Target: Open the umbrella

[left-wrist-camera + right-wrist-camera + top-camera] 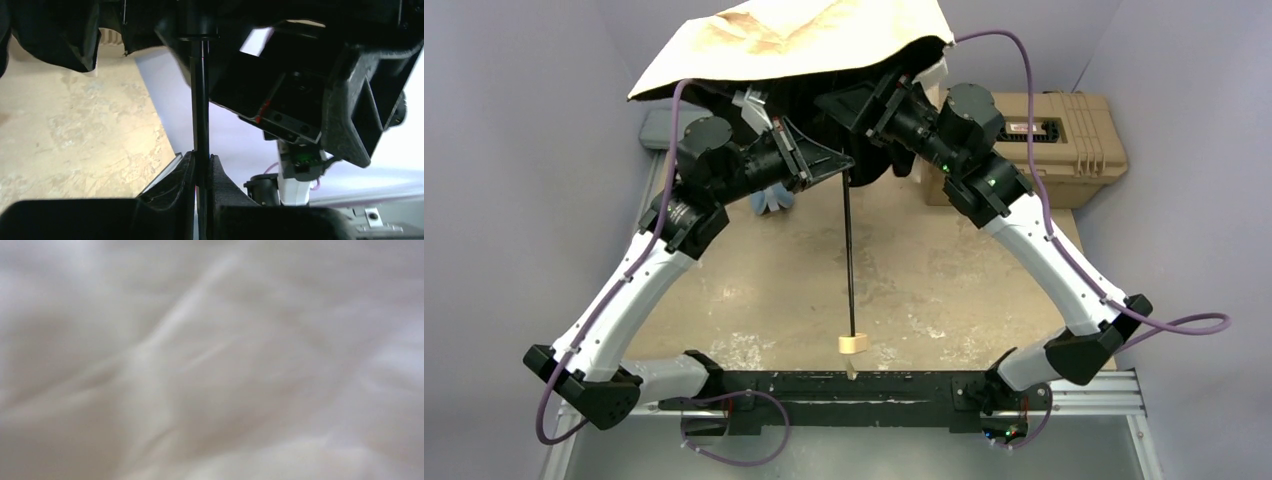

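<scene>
Nearest me, the umbrella's cream handle [853, 344] hangs in the air above the table's near edge, and the thin black shaft [848, 260] runs straight away from it toward the far side. High on that shaft my left gripper [201, 167] is clamped tight, its fingers [186, 175] pressed in on the rod from either side, just below a black collar [198, 27] that I take to be the runner. Just beyond, to the right, my right gripper [856, 105] reaches up under the black underside; its own camera shows only blurred pale fabric, so I cannot tell whether its jaws are apart or together. Farthest off, the beige canopy [794, 40] hangs rumpled over the far edge, only partly spread by my reckoning. A blue pouch [771, 197] lies by my left wrist, and a tan toolbox [1064, 140] stands far right. I judge this the opening stroke: my left anchors the shaft while my right must drive the runner farther until it latches, without snagging the cloth.
</scene>
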Available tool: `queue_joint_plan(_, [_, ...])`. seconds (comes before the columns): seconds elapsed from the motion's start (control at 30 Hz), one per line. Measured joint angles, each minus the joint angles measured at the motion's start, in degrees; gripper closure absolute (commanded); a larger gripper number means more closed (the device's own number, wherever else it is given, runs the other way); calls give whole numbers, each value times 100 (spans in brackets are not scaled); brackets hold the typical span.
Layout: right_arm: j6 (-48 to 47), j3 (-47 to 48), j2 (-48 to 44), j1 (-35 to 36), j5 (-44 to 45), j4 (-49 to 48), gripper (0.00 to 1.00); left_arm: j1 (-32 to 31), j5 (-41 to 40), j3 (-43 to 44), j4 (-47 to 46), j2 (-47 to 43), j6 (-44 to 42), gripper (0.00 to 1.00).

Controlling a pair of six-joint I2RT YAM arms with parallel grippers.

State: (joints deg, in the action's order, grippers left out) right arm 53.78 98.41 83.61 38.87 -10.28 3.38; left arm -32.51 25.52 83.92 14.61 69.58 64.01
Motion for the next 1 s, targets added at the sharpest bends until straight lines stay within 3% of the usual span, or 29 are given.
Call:
queue_joint_plan(0.07, [-164,138,-2,-22,2,426,21,-2,-208,133,428,-11,57,100])
queue_joint_plan(0.27, [-372,282,-85,-33,192,1530,55,-2,-726,245,1084,-48,400,100])
queue_joint_plan(0.47, [-330,254,-52,-7,197,1812,67,-2,-866,245,1222,-48,595,100])
queue_joint_plan(0.73, [-321,573,446,103,197,1880,72,-2,-861,245,1250,-48,608,100])
queue_joint_plan(1.0, [-275,691,658,175,442,1821,89,13,-855,245,1329,-28,647,100])
